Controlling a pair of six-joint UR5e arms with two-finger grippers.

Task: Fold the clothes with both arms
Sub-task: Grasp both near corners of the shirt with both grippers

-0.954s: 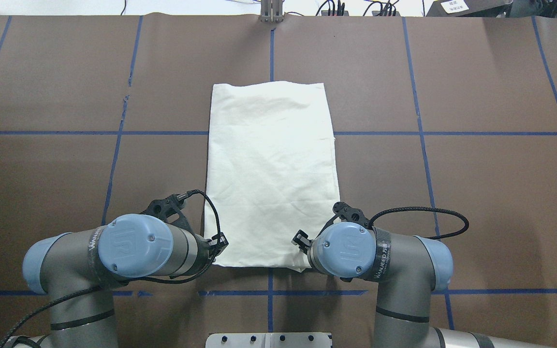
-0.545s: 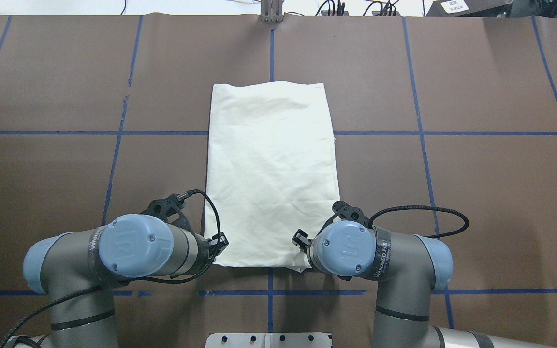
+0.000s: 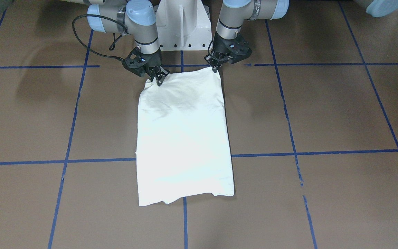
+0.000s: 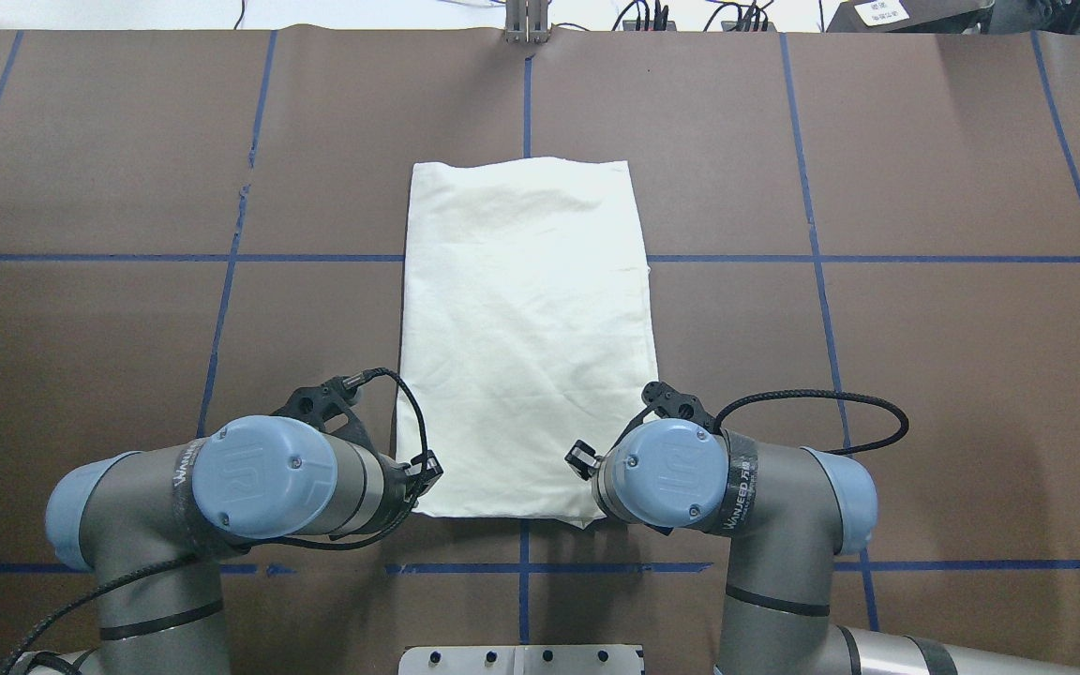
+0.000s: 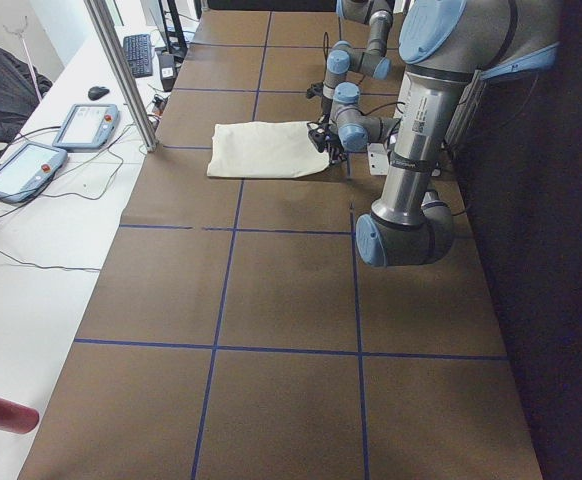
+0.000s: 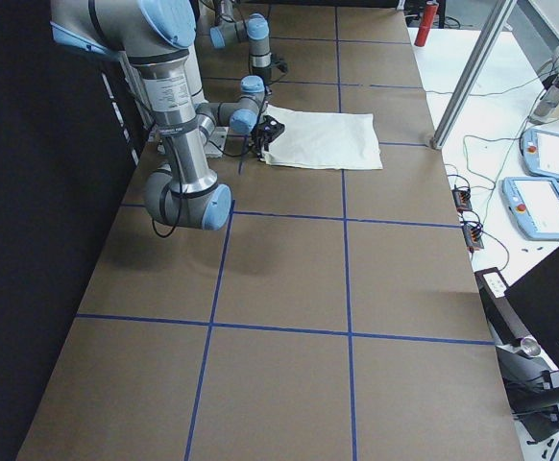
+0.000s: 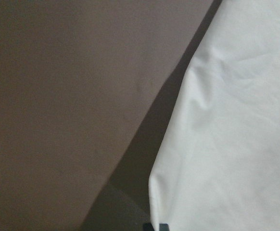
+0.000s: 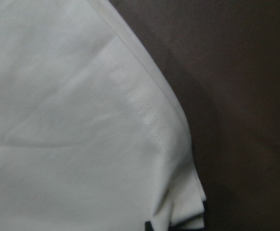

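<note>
The cream-white shirt (image 3: 183,138) lies folded into a long rectangle with its plain side up; the print is hidden. It also shows in the overhead view (image 4: 526,328). My left gripper (image 3: 215,69) is shut on the shirt's near corner on my left side. My right gripper (image 3: 158,81) is closing on the other near corner, which is not yet lifted. The right wrist view shows the stitched hem and bunched layers of that corner (image 8: 178,192). The left wrist view shows the shirt's edge (image 7: 217,144) against the brown table. In the overhead view both grippers are hidden under the wrists.
The brown table cover (image 4: 924,375) carries a grid of blue tape lines. The white pedestal base (image 3: 181,27) stands just behind the grippers. A metal post (image 4: 528,23) stands at the far edge. Teach pendants (image 5: 31,165) and a red bottle (image 5: 1,412) lie on the white side table.
My right wrist has moved slightly forward and left over the shirt's near corner. The left arm and the rest of the shirt have not moved.
</note>
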